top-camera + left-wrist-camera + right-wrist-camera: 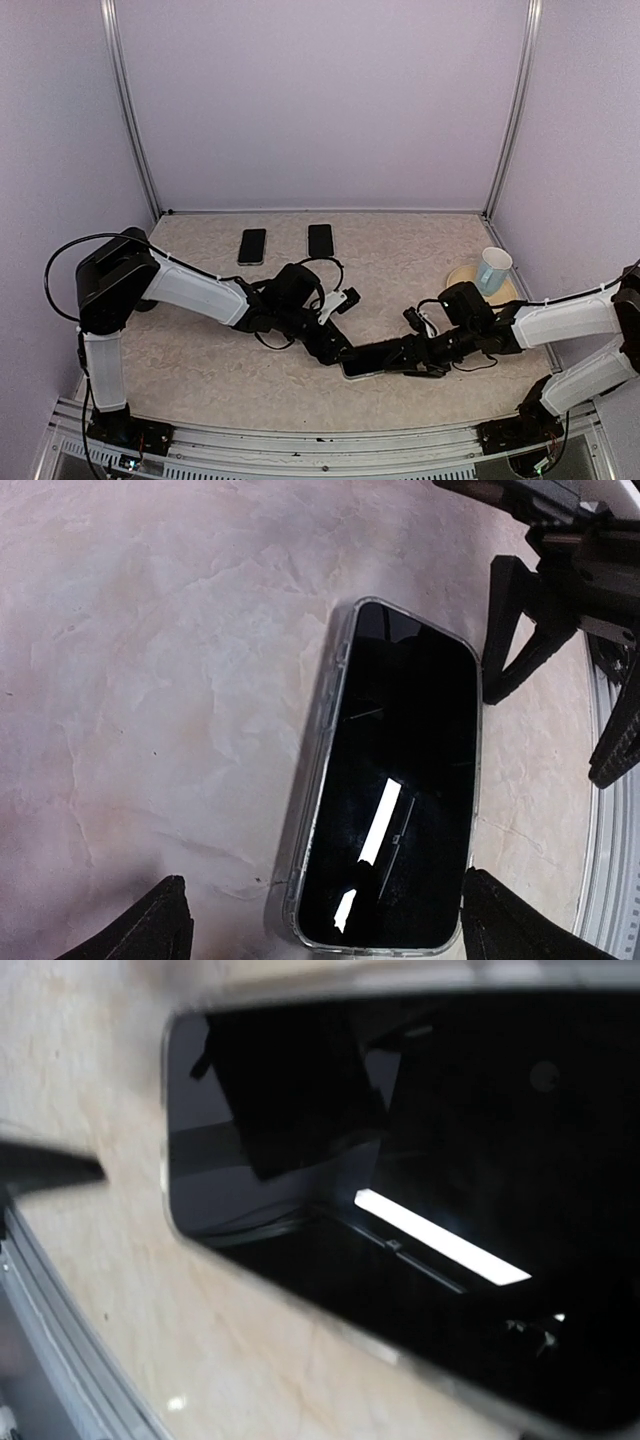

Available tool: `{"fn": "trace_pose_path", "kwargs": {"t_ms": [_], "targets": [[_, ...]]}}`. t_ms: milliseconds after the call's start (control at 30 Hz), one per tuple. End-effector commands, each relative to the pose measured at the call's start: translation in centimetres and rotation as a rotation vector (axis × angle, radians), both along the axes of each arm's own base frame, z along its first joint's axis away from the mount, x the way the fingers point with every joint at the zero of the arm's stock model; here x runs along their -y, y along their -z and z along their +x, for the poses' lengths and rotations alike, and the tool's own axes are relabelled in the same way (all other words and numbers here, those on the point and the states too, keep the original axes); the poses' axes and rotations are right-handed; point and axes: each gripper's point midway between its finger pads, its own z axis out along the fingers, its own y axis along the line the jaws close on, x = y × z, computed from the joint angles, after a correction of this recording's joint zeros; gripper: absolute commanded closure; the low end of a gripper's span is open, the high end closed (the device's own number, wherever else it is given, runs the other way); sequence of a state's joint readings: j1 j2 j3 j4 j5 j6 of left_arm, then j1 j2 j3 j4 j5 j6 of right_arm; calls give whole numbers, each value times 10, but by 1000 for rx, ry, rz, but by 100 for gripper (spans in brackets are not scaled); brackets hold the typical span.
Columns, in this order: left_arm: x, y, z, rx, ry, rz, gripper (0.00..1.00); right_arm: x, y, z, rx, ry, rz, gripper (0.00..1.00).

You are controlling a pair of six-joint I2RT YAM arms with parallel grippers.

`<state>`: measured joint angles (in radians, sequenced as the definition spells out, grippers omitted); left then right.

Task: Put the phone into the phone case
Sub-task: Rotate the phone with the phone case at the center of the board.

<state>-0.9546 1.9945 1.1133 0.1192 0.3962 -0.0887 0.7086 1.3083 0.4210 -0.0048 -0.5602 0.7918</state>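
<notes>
Lilac walls close in a marbled beige tabletop [200, 370], and the phone [400, 780] lies flat on it, screen up, in the gap between the two sets of jaws. A clear case [318, 730] rims every edge that shows in the left wrist view, so the phone looks already seated, though I cannot tell whether each corner is snapped home. The left jaws stand wide open and grip nothing. Their fingertips [165, 925] sit either side of the phone's near end, one apart from the case and the other just beside its edge. The right jaws, at the phone's far corner, are spread too and hold nothing, with one finger just beside the case. The phone is probably a stiff, fairly dense slab. Its slick glass would slide under hard pads and could crack if dropped or pried. The case is likely soft and springy at the lip, and grippier than the glass. The best hold, I judge, is across the two long edges on the case wall, about mid-length, with the jaws square to it. Any last seating would call for a downward press at a corner, not a squeeze on the screen.
</notes>
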Motion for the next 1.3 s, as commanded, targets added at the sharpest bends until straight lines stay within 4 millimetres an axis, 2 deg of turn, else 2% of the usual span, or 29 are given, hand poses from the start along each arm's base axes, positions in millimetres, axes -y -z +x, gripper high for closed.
{"fn": "trace_pose_path", "kwargs": {"t_ms": [0,200,400,633,800,900,1000,1100,1133,1167,1233,1267], "targets": [[-2,10,-15,-34,45,1,9,-10,-1,19,44,21,-15,14],[-4,21,-33,-63,81,19,9,-23,-6,46,90,23,-55,13],[-5,22,-54,-95,107,3,10,-28,-5,74,126,26,-105,11],[4,16,-76,-107,135,-26,10,-32,5,107,143,24,-149,11],[16,3,-81,-108,136,-85,10,-43,10,128,162,4,-165,11],[17,0,-78,-102,114,-97,10,-44,16,135,173,-12,-196,10],[6,2,-71,-80,57,-89,10,-36,15,136,193,-6,-236,9],[-14,-9,-55,-40,-58,-108,5,-22,6,132,233,26,-294,3],[-22,-20,-49,-19,-101,-130,3,-18,4,130,251,36,-319,1],[-33,-20,-47,-11,-139,-132,2,-16,3,125,262,37,-343,1],[-47,-34,-40,23,-202,-155,1,-14,-1,119,286,47,-384,0],[-52,-49,-37,49,-230,-179,1,-14,-2,116,292,50,-401,0]]}}
